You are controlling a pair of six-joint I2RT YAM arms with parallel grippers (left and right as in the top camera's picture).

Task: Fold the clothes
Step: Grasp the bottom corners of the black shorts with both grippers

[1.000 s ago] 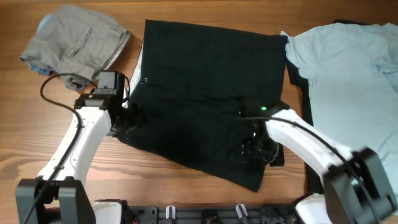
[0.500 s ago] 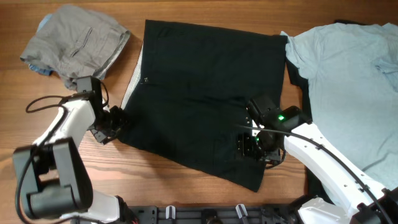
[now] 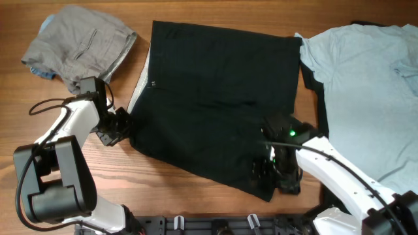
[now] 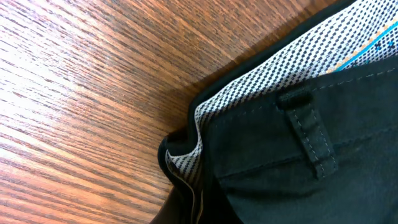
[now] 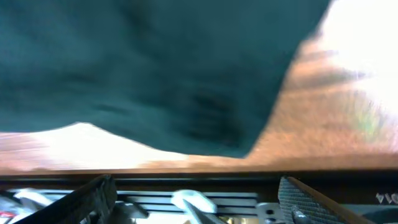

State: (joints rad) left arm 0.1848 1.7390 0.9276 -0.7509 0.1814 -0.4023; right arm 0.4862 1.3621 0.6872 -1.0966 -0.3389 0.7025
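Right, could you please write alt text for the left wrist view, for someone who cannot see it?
Close-up of the waistband corner of a black garment on a wooden table. The band gapes open, showing black-and-white dotted lining, and a belt loop crosses its outer face.

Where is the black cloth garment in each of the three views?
Overhead: the black cloth garment lies at centre.
Left wrist: the garment fills lower right, dotted lining showing.
Right wrist: the garment, blurred, spans the top.
Shared landmark: the brown wooden table beside its edge.

Black garment (image 3: 215,85) lies flat between grey garment (image 3: 78,42) and blue T-shirt (image 3: 366,78)
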